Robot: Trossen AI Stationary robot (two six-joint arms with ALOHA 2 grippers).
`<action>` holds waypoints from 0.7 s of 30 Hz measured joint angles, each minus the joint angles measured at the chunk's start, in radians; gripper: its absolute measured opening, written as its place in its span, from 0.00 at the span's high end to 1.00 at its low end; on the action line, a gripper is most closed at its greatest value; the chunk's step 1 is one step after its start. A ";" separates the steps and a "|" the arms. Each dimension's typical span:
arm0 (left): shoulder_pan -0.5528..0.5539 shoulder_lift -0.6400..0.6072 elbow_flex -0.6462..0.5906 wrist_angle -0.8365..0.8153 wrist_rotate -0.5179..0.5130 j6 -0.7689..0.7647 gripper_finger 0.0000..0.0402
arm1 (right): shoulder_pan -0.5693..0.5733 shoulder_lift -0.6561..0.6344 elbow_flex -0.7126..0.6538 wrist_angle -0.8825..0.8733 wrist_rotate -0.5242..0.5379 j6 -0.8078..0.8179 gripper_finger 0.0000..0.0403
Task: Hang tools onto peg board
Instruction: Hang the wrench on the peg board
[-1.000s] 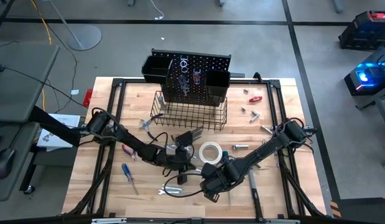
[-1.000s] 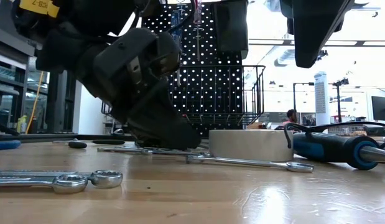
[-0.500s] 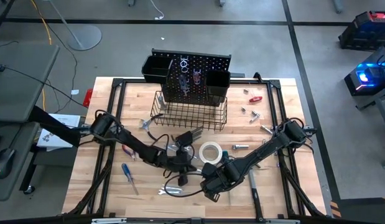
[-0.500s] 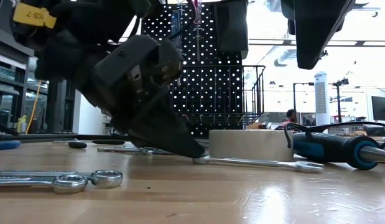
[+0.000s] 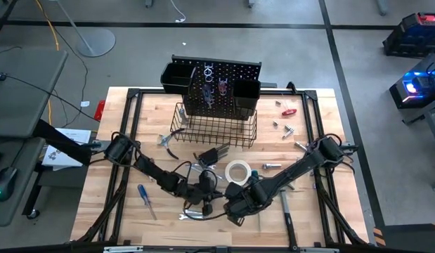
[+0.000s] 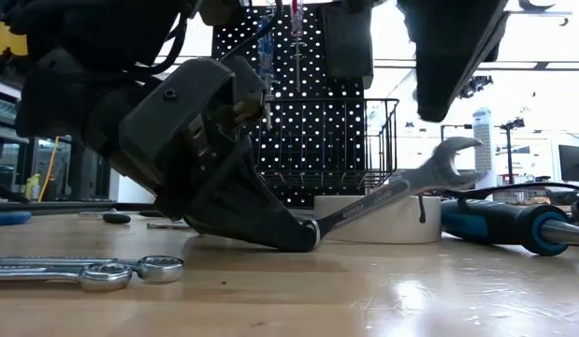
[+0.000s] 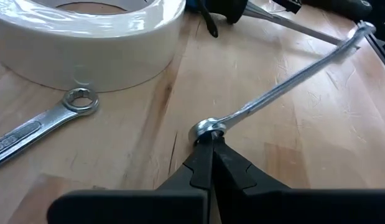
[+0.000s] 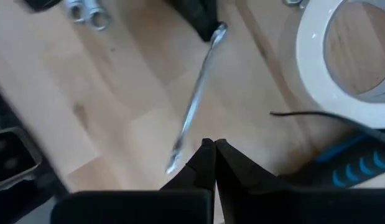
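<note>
Now wrench (image 7: 285, 84) ring end between left pincer (image 7: 209, 138) tips.

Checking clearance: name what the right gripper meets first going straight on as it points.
Right gripper, shut: probably the silver wrench the left gripper holds, else bare tabletop beside it; depth is unclear.

A black peg board (image 5: 221, 84) dotted with holes stands at upper centre of the high view. On the pale wood table (image 5: 308, 211) lie a white tape roll (image 5: 237, 171), a silver wrench (image 7: 285, 87), a blue-handled screwdriver (image 5: 143, 194) at lower left, and a red-handled tool (image 5: 289, 111) at upper right.
</note>
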 joint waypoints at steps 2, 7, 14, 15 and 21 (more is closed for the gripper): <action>0.006 0.000 0.000 0.004 0.003 0.001 1.00 | -0.015 0.006 0.000 0.000 0.000 -0.001 1.00; 0.016 0.001 -0.001 0.016 -0.001 0.008 1.00 | -0.070 0.006 0.000 0.005 -0.032 -0.018 0.93; 0.020 0.001 -0.001 0.018 0.002 0.014 1.00 | -0.145 0.006 0.000 0.060 -0.142 -0.026 0.58; 0.020 0.001 -0.001 0.018 0.002 0.014 1.00 | -0.152 0.006 0.000 0.077 -0.178 -0.038 0.53; 0.021 0.001 -0.001 0.019 0.003 0.014 1.00 | -0.160 0.051 0.000 0.111 -0.274 -0.062 0.40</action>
